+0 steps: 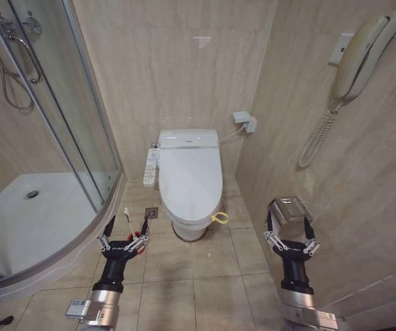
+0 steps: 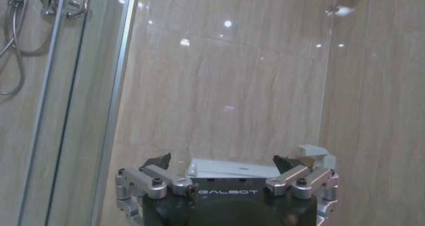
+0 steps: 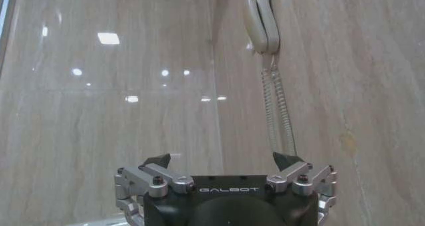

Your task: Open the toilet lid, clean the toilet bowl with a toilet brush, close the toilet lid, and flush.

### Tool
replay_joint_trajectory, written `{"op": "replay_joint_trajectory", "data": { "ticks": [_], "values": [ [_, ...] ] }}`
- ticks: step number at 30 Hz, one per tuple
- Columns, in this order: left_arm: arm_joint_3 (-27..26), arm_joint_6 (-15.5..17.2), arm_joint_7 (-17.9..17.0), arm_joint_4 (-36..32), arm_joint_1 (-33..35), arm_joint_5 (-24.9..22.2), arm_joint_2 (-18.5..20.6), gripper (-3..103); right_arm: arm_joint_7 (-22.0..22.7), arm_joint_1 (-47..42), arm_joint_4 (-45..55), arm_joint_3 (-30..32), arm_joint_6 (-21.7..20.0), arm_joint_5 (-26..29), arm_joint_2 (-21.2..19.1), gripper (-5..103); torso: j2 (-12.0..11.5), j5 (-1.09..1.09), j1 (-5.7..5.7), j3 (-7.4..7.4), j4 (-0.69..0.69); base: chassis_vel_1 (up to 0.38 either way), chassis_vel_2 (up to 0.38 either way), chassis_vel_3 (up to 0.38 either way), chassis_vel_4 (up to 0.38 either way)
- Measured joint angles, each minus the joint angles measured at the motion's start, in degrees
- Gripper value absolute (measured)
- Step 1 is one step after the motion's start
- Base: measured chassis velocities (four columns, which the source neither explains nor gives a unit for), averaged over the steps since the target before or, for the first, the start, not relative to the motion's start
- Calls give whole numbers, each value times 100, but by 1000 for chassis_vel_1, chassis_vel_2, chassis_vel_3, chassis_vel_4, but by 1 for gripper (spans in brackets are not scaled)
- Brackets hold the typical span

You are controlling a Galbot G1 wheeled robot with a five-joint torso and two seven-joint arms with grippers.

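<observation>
Toilet, lid down – beige tiled bathroom.
Smooth white oval toilet lid shut, w/ yellow loop; brush in red holder beside base. Left gripper, right gripper: both spread wide, holding nothing, well above floor tiles.

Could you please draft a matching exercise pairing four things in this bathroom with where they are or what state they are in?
Things:
1. toilet lid
2. toilet brush
3. wall phone
4. left gripper

Descriptions:
A. mounted high on the robot's right-hand wall
B. open, hovering above the floor near the shower
C. shut down over the toilet
D. standing on the floor between shower and toilet

Pairs: 1-C, 2-D, 3-A, 4-B
</observation>
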Motion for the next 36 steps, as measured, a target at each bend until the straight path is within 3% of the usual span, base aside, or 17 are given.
{"op": "replay_joint_trajectory", "data": {
  "ticks": [36],
  "values": [
    [22, -138, 133, 68, -59, -102, -1, 100, -144, 6, -92, -19, -10, -120, 8, 100, 0, 0, 0, 0, 0, -2, -2, -2, -5]
  ]
}}
